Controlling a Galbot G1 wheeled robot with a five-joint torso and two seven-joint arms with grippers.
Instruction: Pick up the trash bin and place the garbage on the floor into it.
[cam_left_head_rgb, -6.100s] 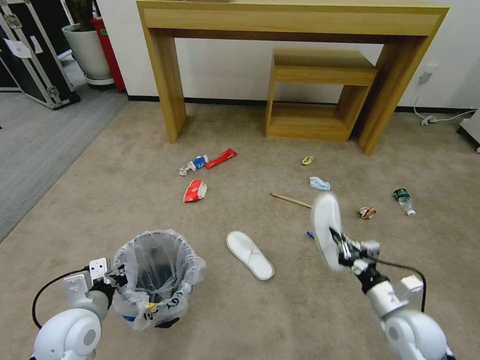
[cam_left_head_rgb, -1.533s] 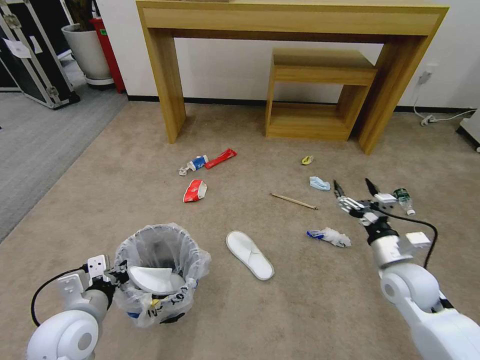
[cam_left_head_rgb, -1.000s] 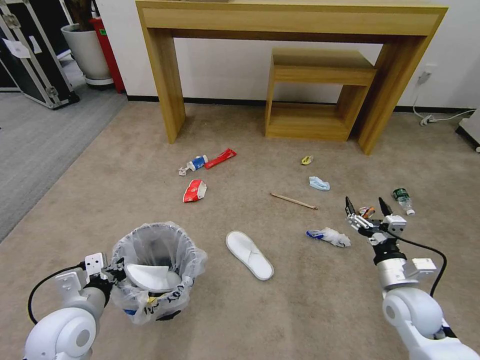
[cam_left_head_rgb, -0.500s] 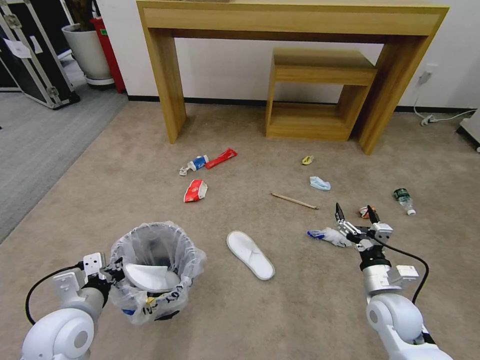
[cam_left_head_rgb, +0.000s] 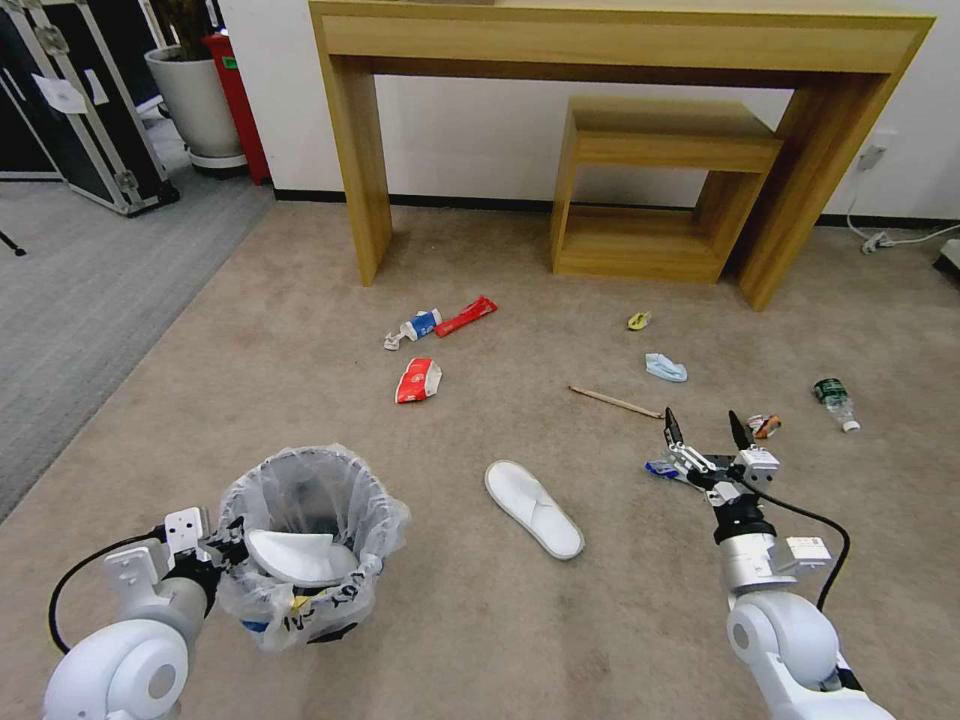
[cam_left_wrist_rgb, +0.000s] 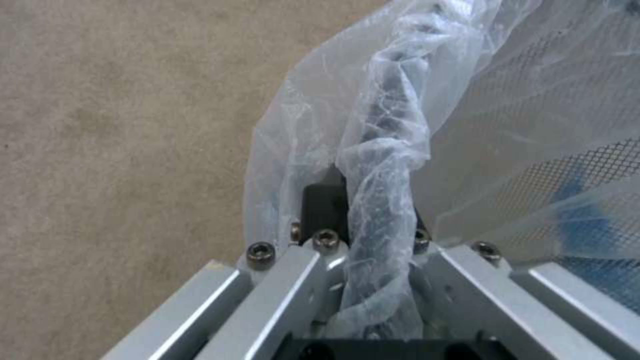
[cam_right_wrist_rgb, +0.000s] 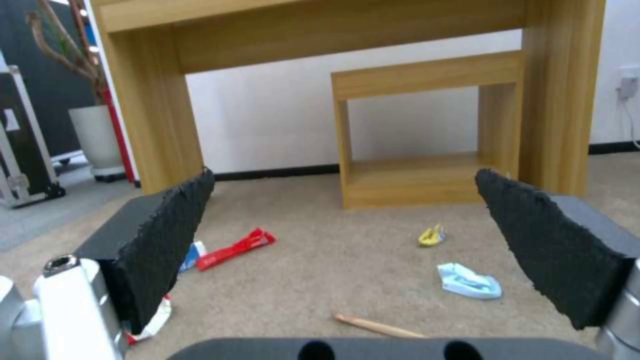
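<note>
Head view: since a few seconds ago, one white slipper has gone from the right end effector (cam_left_head_rgb: 703, 430) into the small round black trash bin lined with crinkly translucent plastic (cam_left_head_rgb: 310, 545), where it lies across the mouth (cam_left_head_rgb: 292, 557). The whole scene has slid a little to the right within the last half second, so the camera moved, not the litter. The right end effector has risen a little over the beige short-pile carpet floor (cam_left_head_rgb: 300, 370) and hangs with its fingers spread wide and empty, just above the crumpled white tissue with a blue scrap (cam_left_head_rgb: 662, 468), which it partly hides. I judge that the tissue is the next pickup; one slipper is done, most litter remains.

The left end effector (cam_left_wrist_rgb: 363, 250) is clamped on the bin's bagged rim, holding the bin at the robot's left front.

The second flat white slipper (cam_left_head_rgb: 533, 507) lies on the floor between bin and right arm, its long axis running diagonally from far-left to near-right; I cannot tell which end is the toe. The thin wooden stick (cam_left_head_rgb: 614, 401) lies just beyond the right end effector, on a similar diagonal. Further off lie the flattened red-white paper cup (cam_left_head_rgb: 418, 380), long red wrapper (cam_left_head_rgb: 466, 315), light-blue mask (cam_left_head_rgb: 665, 367), crushed can (cam_left_head_rgb: 764, 425) and green-labelled clear bottle (cam_left_head_rgb: 835, 399).
</note>
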